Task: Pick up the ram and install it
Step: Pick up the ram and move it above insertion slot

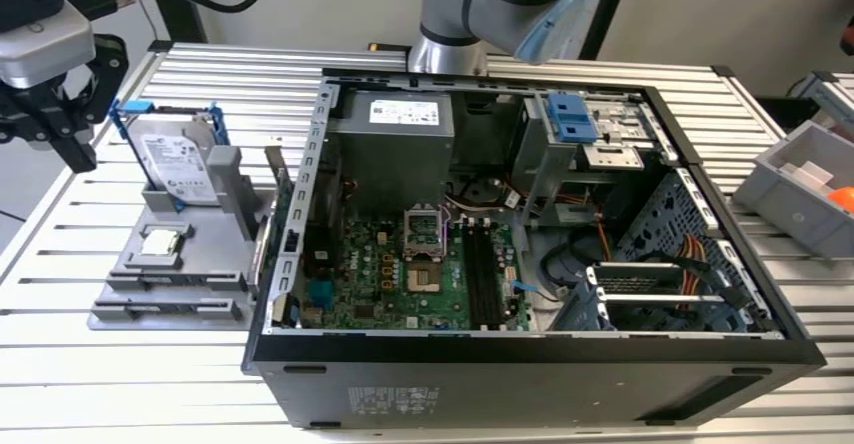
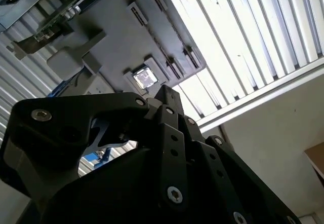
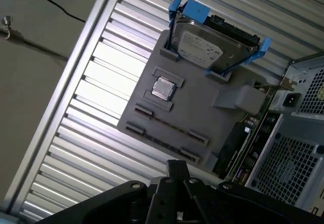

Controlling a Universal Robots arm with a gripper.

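1. The gray holder [image 1: 200, 294] on the bench [image 1: 54, 364] carries a hard drive [image 1: 174, 159], a square chip [image 1: 163, 242] and the ram [image 3: 255, 125] on edge beside the computer case [image 1: 534, 384].
2. The exterior view shows the gripper [image 1: 51, 129] above the bench's edge, fingers closed and empty.

Open black PC case [image 1: 534, 364] lies on its side on the slatted metal table [image 1: 120, 384], green motherboard [image 1: 400, 269] face up inside with a grey power supply [image 1: 394, 139] behind it. Just beside the case, toward the table's edge on the exterior view's left, sits a grey holder tray [image 1: 167, 284]. A silver hard drive in a blue frame [image 1: 171, 159] stands upright in it, and a small square processor chip [image 1: 162, 241] lies flat. Grey bin [image 1: 801, 179] by the opposite edge.
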